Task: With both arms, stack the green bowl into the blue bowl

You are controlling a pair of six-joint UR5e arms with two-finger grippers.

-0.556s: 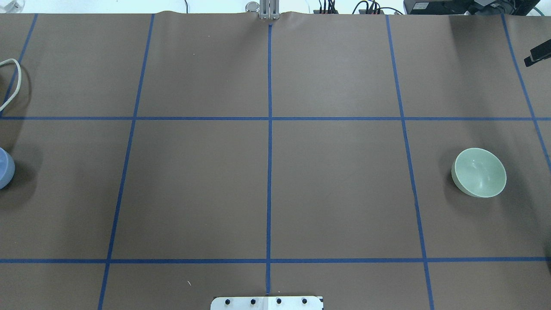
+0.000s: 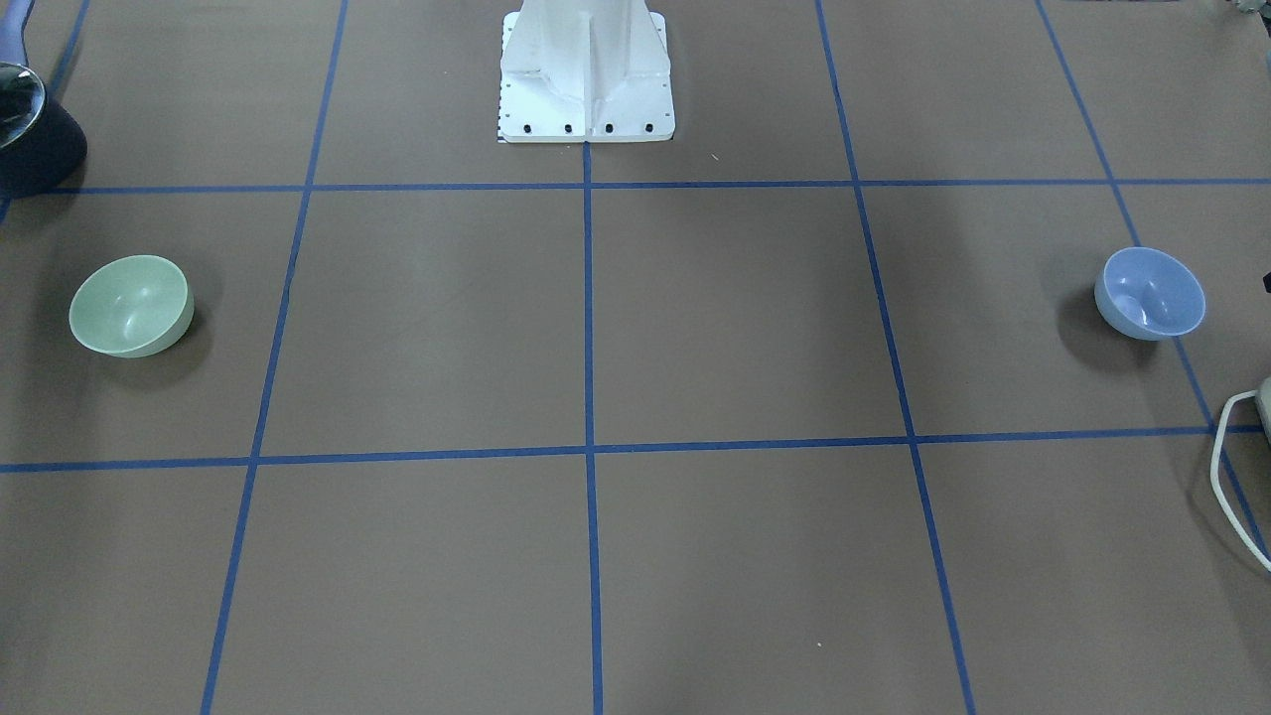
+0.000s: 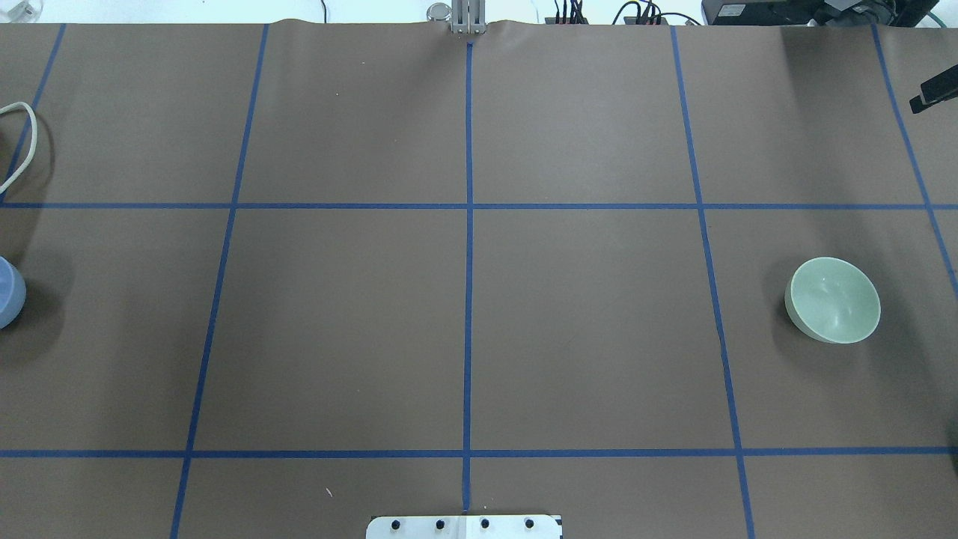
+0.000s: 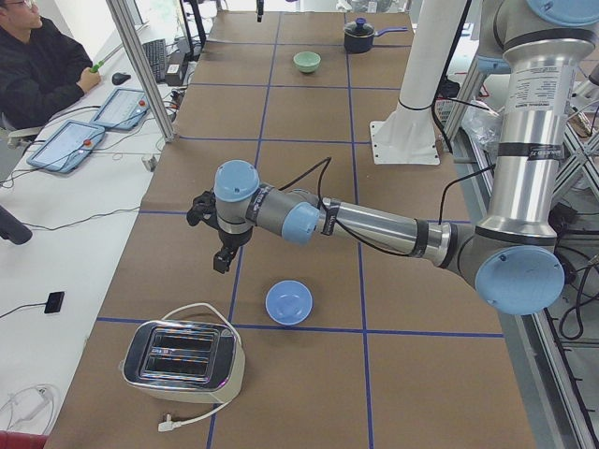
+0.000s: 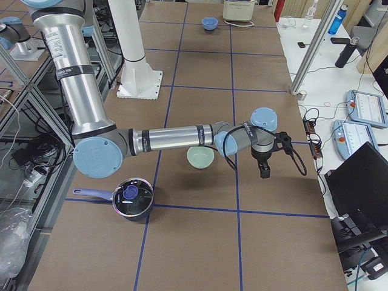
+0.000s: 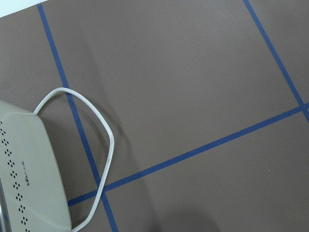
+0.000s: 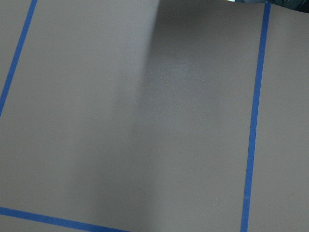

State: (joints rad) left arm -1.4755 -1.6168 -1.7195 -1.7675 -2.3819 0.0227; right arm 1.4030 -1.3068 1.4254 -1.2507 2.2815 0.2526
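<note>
The green bowl [image 3: 832,301] stands upright on the table's right side; it also shows in the front view [image 2: 131,305] and in the right view [image 5: 200,159], partly behind my right arm. The blue bowl [image 2: 1150,293] stands upright at the far left, cut by the overhead view's edge [image 3: 9,292]. My left gripper [image 4: 223,260] hangs above the table beside the blue bowl [image 4: 288,302], apart from it. My right gripper [image 5: 265,173] hangs above the table just beyond the green bowl. Both grippers are open. Both look empty.
A beige toaster [image 4: 182,360] with a white cord [image 3: 22,142] stands near the blue bowl. A dark lidded pot [image 5: 133,199] stands near the green bowl. The white pedestal [image 2: 586,79] is at the table's near middle. An operator [image 4: 37,65] sits beside the table.
The bowls have not moved. A dark piece at the overhead view's right edge has shifted very slightly.
</note>
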